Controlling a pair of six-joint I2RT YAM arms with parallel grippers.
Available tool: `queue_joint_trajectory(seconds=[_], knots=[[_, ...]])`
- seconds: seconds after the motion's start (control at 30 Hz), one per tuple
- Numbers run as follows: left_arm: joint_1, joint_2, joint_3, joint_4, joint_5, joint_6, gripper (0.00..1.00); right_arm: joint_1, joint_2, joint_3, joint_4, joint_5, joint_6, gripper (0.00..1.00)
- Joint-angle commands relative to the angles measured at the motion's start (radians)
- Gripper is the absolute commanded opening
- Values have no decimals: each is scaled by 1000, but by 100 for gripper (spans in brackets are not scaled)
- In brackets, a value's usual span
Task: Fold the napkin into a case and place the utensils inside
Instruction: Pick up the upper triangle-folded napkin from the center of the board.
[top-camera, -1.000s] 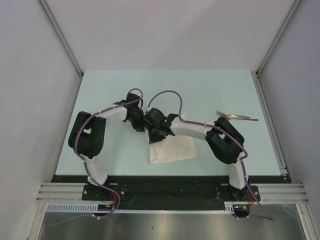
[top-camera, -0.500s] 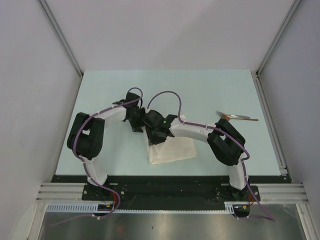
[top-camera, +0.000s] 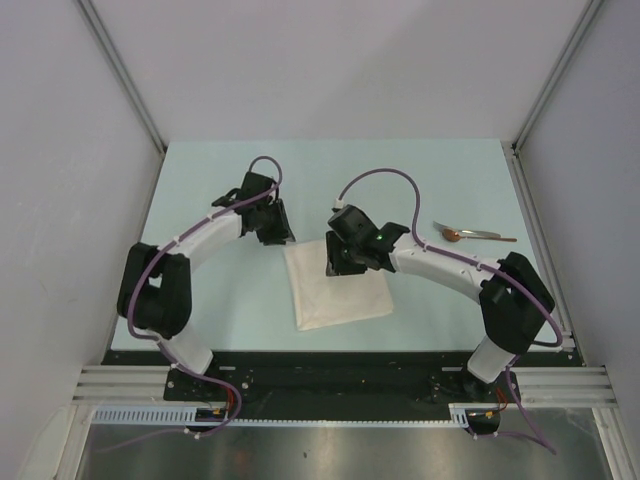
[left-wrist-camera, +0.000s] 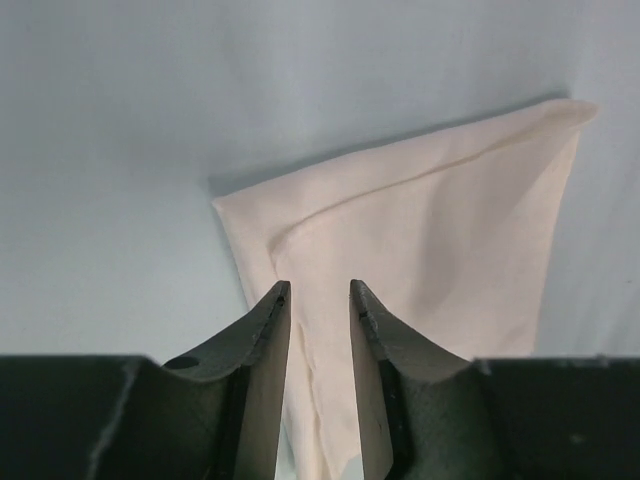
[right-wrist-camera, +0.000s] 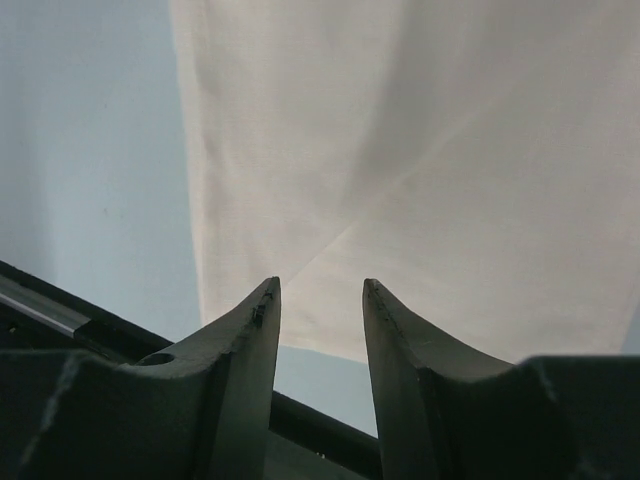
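Far corner of napkin (top-camera: 335, 295) out of sight under right pincer (top-camera: 342, 265)

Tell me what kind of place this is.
Probably a robotics lab test cell: two arms bolted to a metal rail, plain white enclosure walls, and a table holding a napkin and spoon.

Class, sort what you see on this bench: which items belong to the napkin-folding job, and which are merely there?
Part of the job:
napkin

Merely there:
spoon
table
metal rail
enclosure walls
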Motion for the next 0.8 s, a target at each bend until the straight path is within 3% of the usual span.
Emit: queue_joint_trajectory(seconds=[0.0,0.27,0.53,0.77], knots=[[-4,79,60,-4,56,81,35,1,-51,-32,39,9,12,43],[-9,124,41,15,62,75,38,1,-70,-56,59,1,18,43],[-12,162,64,15,44,70,32,10,-70,-67,79,-11,25,43],[-13,187,67,7,36,65,32,10,-80,-85,97,-16,30,43]])
